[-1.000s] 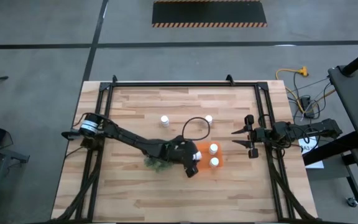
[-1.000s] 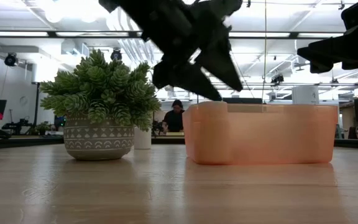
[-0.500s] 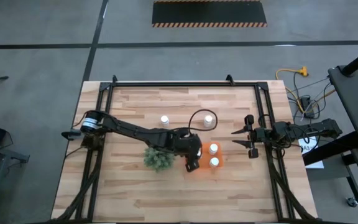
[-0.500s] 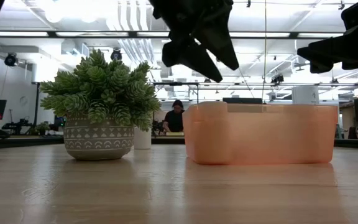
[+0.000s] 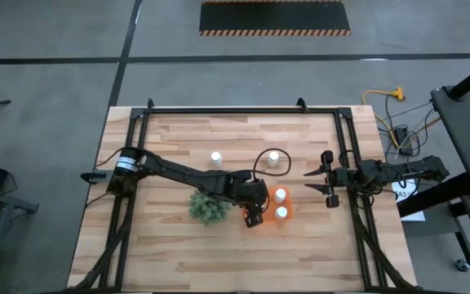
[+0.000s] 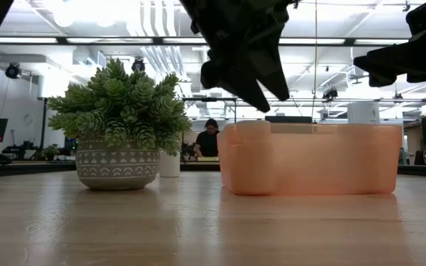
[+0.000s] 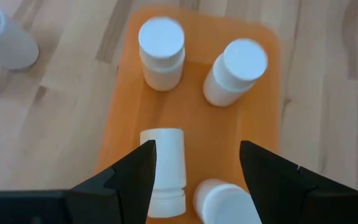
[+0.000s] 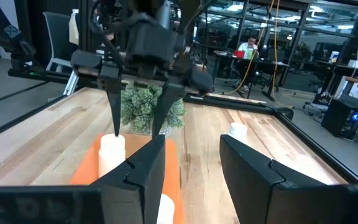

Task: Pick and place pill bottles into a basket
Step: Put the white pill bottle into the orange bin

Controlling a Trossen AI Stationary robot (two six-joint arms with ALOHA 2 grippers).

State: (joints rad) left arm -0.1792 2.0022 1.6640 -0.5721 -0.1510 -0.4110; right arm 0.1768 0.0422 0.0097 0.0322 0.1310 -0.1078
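The orange basket (image 5: pixel 272 207) stands right of the table's middle and shows in the left wrist view (image 7: pixel 120 124). In it two white pill bottles stand upright (image 7: pixel 161 43) (image 7: pixel 238 62). One bottle lies on its side (image 7: pixel 163 168) and another lies tilted beside it (image 7: pixel 219 202). Two more bottles stand on the table farther back (image 5: pixel 216 158) (image 5: pixel 274 158). My left gripper (image 5: pixel 254 216) (image 7: pixel 194 168) hangs open and empty over the basket's left end, above the lying bottles. My right gripper (image 5: pixel 317 181) (image 8: pixel 191 168) is open and empty, right of the basket.
A green plant in a patterned pot (image 5: pixel 206 208) (image 6: pixel 120 125) stands right beside the basket's left side, under my left arm. Black frame rails (image 5: pixel 345 147) run along the table's edges. Bare wood lies toward the near edge. A person sits in the room beyond (image 6: pixel 208 139).
My left arm has swung toward the table's far edge, off the plant, which now shows whole. Its gripper has stayed open over the basket's left end, rising a little and then sinking again.
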